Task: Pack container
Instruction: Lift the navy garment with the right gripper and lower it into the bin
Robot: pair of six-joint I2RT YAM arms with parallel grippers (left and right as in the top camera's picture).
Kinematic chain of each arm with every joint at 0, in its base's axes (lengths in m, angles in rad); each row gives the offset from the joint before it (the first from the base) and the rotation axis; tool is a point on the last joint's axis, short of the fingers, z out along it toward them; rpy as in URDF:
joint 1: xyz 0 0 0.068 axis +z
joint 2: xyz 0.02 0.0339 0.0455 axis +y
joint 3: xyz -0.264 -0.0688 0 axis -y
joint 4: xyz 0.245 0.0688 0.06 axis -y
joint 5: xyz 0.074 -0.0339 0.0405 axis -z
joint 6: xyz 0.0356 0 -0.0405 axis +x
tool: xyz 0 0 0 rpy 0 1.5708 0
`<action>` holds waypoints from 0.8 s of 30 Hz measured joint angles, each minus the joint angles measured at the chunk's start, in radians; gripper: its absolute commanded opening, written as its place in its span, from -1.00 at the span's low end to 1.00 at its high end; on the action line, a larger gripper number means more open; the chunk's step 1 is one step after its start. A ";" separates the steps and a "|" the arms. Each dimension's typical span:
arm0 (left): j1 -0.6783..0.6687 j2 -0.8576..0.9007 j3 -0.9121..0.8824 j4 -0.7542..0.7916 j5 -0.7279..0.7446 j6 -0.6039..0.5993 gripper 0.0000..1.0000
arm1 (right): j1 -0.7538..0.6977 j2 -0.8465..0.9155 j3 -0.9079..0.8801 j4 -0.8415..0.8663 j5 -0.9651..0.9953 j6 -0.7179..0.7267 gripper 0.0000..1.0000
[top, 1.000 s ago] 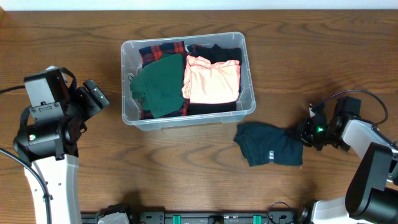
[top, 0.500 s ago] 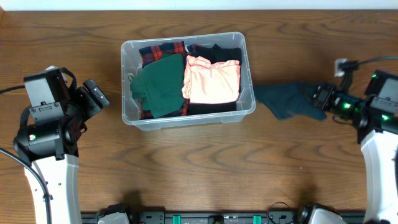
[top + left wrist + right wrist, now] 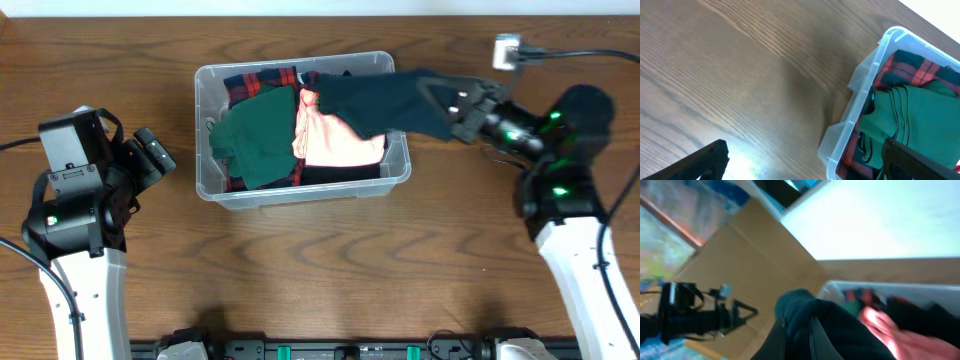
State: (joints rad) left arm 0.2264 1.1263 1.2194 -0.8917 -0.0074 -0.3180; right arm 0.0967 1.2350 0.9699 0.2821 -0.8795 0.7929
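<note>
Careful: your right gripper [image 3: 462,108] pinches the dark garment [image 3: 375,100] over the container [image 3: 290,190] rim; let go early and it could slide outside; left gripper [image 3: 158,152] gapes empty.

Evenly lit overhead; glare on the table [image 3: 740,152] in left wrist view; right wrist view blurred.

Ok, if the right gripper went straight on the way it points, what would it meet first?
Likely nothing nearby: the right gripper, shut on the dark garment, points almost level and rides high enough to clear the container's right rim and the pink garment inside.
</note>
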 measured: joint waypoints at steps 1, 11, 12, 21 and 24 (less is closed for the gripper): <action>0.000 0.000 0.000 -0.001 0.000 0.000 0.96 | 0.035 0.006 0.000 0.009 0.040 0.015 -0.97; 0.000 0.000 0.000 0.000 0.000 0.000 0.96 | 0.333 0.274 0.000 0.174 0.526 0.108 -0.97; 0.000 0.000 0.000 0.001 0.000 0.000 0.96 | 0.352 0.319 0.000 0.217 0.563 0.122 -0.98; 0.000 0.000 0.000 0.000 0.000 0.000 0.96 | 0.370 0.579 0.002 0.211 0.774 0.153 -0.98; 0.000 0.000 0.000 -0.001 0.000 0.000 0.96 | 0.340 0.579 0.012 0.193 0.782 0.125 -0.98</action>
State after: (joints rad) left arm 0.2268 1.1263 1.2194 -0.8925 -0.0074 -0.3180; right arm 0.4362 1.8145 0.9821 0.4747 -0.0971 0.9180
